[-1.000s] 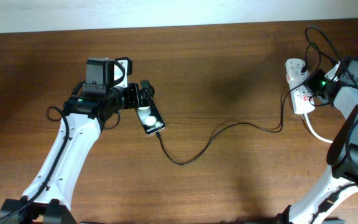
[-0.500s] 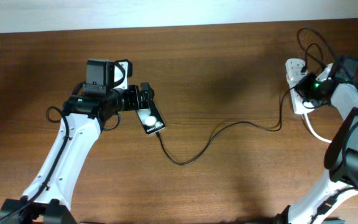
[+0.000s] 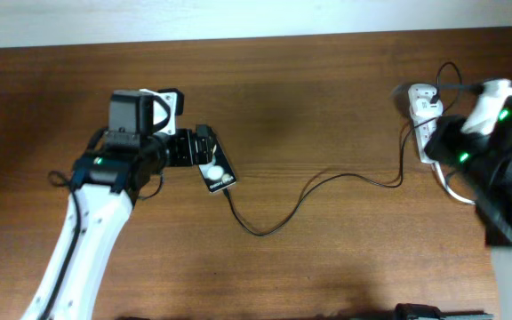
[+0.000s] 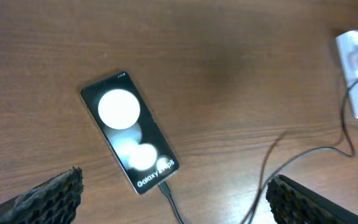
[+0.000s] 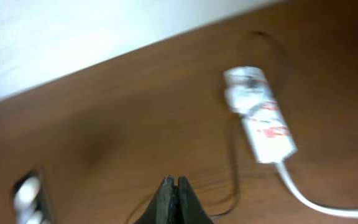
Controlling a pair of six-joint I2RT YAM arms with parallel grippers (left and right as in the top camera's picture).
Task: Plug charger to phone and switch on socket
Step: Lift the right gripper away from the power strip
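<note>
The phone lies flat on the table, left of centre, with its screen lit. The charger is seen seated in the phone's near end, and its cable is trailed in slack loops across to the socket at the far right. The left gripper is held wide above the phone, with nothing gripped. The right gripper is pinched closed on nothing and is held apart from the socket. Whether the switch is on cannot be told through the blur. The press is judged the risky part. If the closed tip is brought down beside the switch or at a slant, the strip may be shoved, the cable tugged and the plug drawn from the phone. The adapter could likewise be knocked loose.
</note>
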